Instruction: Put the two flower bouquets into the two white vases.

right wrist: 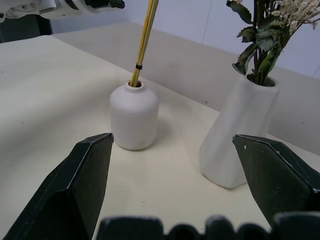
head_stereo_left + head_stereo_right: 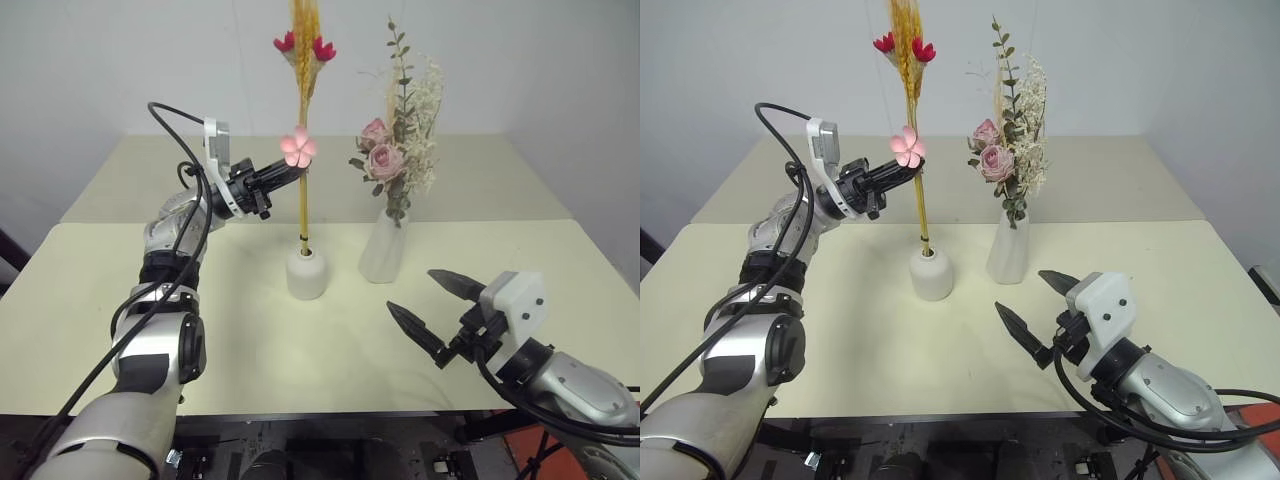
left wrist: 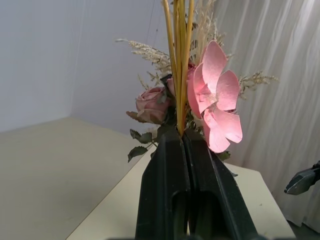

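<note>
A: Left gripper [image 2: 290,172] status?
B: Clamped on the thin bundle [image 2: 303,120], frame centre; stalk foot inside the short vase [image 2: 306,274].

A: Right gripper [image 2: 432,308]?
B: Lower right, fingers apart, empty. Rose bouquet [image 2: 398,150] stands in the tall vase [image 2: 383,249], right of centre.

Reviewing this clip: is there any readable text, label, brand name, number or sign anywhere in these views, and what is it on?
None: no readable text in any view.
Short vase, tall vase: plain matte white, no marks.
Yellow-stalked bundle, rose bouquet: no tags.
Left gripper, shut on the bundle's stalks, and right gripper, open: no lettering legible on the black fingers or white housings.
Table: bare, unmarked.
</note>
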You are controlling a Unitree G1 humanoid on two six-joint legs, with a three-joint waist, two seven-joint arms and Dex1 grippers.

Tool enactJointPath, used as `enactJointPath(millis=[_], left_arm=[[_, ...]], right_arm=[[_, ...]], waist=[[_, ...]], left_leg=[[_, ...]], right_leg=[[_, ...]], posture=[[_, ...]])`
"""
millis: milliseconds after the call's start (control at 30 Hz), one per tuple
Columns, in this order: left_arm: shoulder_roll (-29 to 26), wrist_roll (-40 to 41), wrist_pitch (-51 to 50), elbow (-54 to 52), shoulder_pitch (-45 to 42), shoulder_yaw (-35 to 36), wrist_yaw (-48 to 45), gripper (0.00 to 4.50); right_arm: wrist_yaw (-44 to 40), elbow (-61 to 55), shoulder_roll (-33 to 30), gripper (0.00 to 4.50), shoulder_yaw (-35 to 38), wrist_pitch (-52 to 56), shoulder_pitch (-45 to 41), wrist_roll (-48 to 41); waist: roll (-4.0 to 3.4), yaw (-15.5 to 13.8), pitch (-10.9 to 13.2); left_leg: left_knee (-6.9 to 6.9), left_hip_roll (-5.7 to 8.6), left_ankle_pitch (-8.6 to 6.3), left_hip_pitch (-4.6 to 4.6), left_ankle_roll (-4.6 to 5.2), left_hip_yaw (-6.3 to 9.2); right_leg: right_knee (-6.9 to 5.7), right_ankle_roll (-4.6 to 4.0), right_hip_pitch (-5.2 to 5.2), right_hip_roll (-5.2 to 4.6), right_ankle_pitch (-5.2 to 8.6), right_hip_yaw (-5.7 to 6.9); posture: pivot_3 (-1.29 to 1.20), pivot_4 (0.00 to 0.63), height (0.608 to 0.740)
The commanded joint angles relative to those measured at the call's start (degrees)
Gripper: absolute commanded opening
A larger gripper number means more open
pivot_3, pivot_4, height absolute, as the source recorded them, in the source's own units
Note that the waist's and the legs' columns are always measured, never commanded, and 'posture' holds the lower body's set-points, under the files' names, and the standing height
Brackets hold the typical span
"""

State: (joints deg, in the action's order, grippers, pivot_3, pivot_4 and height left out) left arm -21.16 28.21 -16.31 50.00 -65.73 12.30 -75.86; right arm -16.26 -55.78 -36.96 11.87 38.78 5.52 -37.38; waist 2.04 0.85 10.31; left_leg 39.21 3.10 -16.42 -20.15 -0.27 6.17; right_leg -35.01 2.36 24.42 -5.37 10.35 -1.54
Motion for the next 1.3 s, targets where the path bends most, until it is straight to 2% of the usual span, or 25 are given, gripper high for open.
enactJointPath(millis=[33,400,633,1300], left_arm=[[-0.4,0.4,-0.1,-2.5,-1.5,-0.2,-1.8,0.01],[-2.6,-0.2,-1.2,-7.4,3.1,-1.4,-3.5,0.01],[-2.0,-1.0,0.0,-8.9,5.3,-2.4,-3.4,0.01],[-0.4,-0.4,-1.0,-7.3,2.8,-2.1,-2.4,0.01]], right_arm=[[-0.3,-2.5,0.1,4.50,1.6,-1.6,0.1,0.0],[-1.1,-1.8,-0.1,4.50,1.2,-1.8,-0.2,0.6],[-1.6,-1.2,0.3,4.50,0.5,-1.9,-0.6,1.5],[-2.5,-1.1,1.5,4.50,-0.3,-1.9,0.0,4.4]], waist=[[0.00,0.0,0.0],[0.00,0.0,0.0],[0.00,0.0,0.0],[0.00,0.0,0.0]], left_leg=[[0.00,0.00,0.00,0.00,0.00,0.00],[0.00,-0.01,0.00,0.02,0.00,0.00],[0.00,0.00,0.00,0.02,0.00,0.00],[0.00,-0.01,0.00,0.04,0.00,0.00]], right_leg=[[0.00,0.00,0.00,0.00,0.00,0.00],[-0.02,0.00,0.00,0.01,0.00,0.00],[-0.01,0.00,-0.01,0.00,0.00,0.00],[-0.01,0.00,-0.03,0.00,0.00,0.00]], posture=[[0.00,0.150,0.740],[0.00,0.150,0.740],[0.00,0.150,0.740],[0.00,0.150,0.740]])
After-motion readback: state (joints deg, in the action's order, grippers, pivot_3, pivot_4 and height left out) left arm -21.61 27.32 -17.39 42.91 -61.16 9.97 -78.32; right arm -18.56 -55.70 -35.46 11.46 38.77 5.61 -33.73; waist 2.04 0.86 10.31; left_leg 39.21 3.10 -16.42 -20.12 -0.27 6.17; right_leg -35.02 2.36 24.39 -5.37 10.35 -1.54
